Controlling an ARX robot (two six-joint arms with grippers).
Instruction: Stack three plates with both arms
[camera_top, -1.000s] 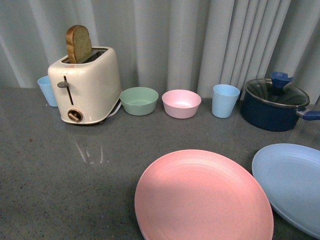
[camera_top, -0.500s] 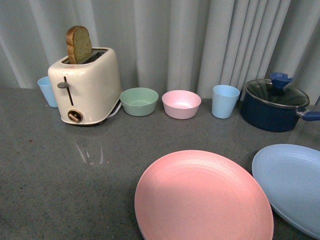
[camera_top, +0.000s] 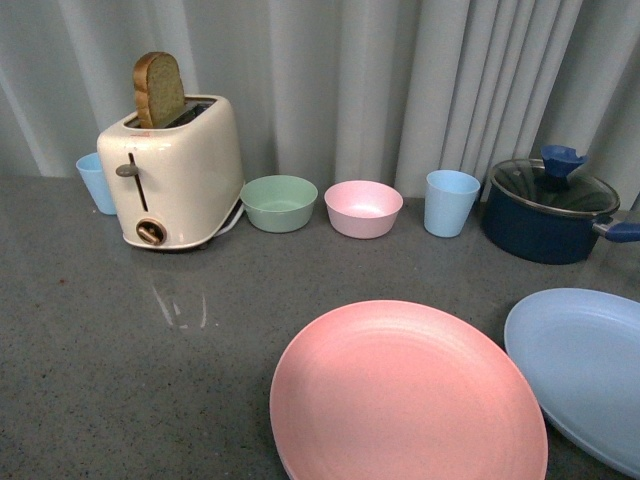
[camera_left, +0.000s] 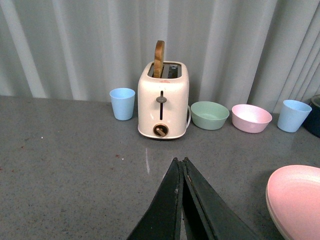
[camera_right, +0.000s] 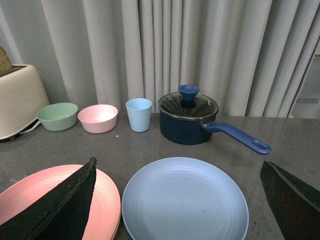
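Note:
The pink plate (camera_top: 405, 395) lies on the grey counter at the front centre. It also shows in the left wrist view (camera_left: 297, 200) and in the right wrist view (camera_right: 107, 197). A paler rim shows just under its edge; I cannot tell whether that is the beige plate. The light blue plate (camera_top: 590, 370) lies to its right, close beside it, and shows in the right wrist view (camera_right: 185, 200). My left gripper (camera_left: 179, 161) is shut and empty, above the counter to the left of the pink plate. My right gripper (camera_right: 177, 167) is wide open over the blue plate. Neither arm shows in the front view.
Along the curtain at the back stand a light blue cup (camera_top: 95, 182), a cream toaster (camera_top: 175, 170) with a slice of bread, a green bowl (camera_top: 278, 202), a pink bowl (camera_top: 363, 207), another blue cup (camera_top: 450, 202) and a dark blue lidded pot (camera_top: 548, 208) with its handle pointing right.

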